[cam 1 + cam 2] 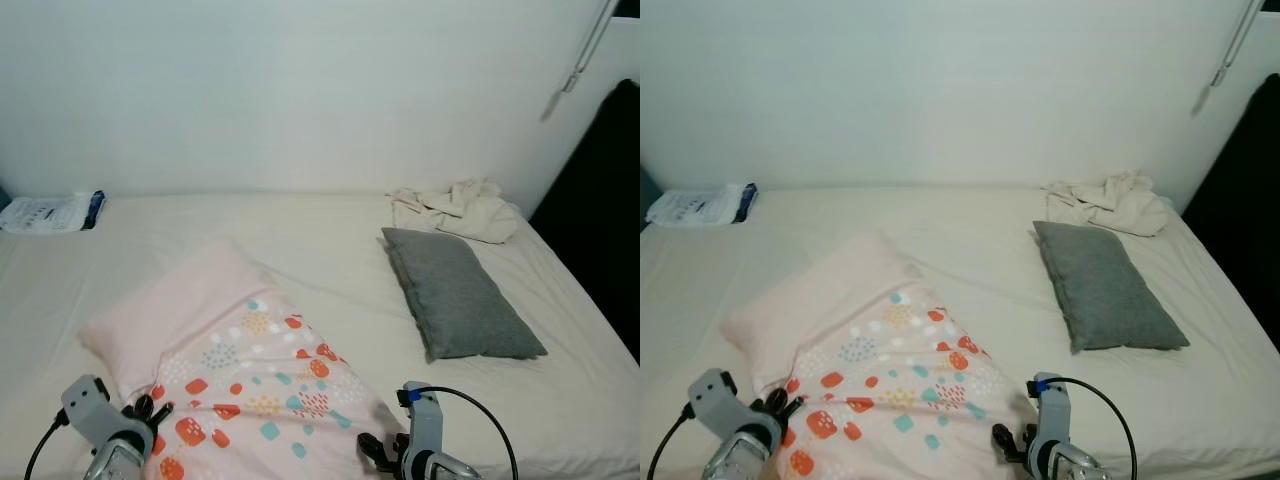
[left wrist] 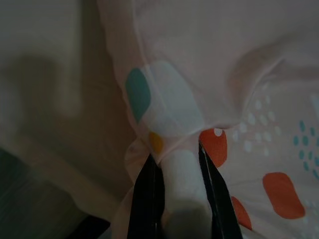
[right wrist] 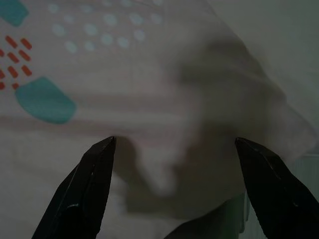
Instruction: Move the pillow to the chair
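Pillows: one pink patterned, one grey.

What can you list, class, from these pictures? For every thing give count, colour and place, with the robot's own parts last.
Patterned pillow: one, pale pink with orange, teal and yellow spots, near edge of the bed in front of the robot.
Grey pillow: one, dark grey, on the bed's right side.
Crumpled cloth: one, cream, by the wall behind the grey pillow.
Packet: one, white and blue, far left corner of the bed.
Bed: one, cream sheet, against a white wall.
Left gripper: one, black fingers shut on a fold at the patterned pillow's left edge.
Right gripper: one, black fingers open, at the patterned pillow's near corner.
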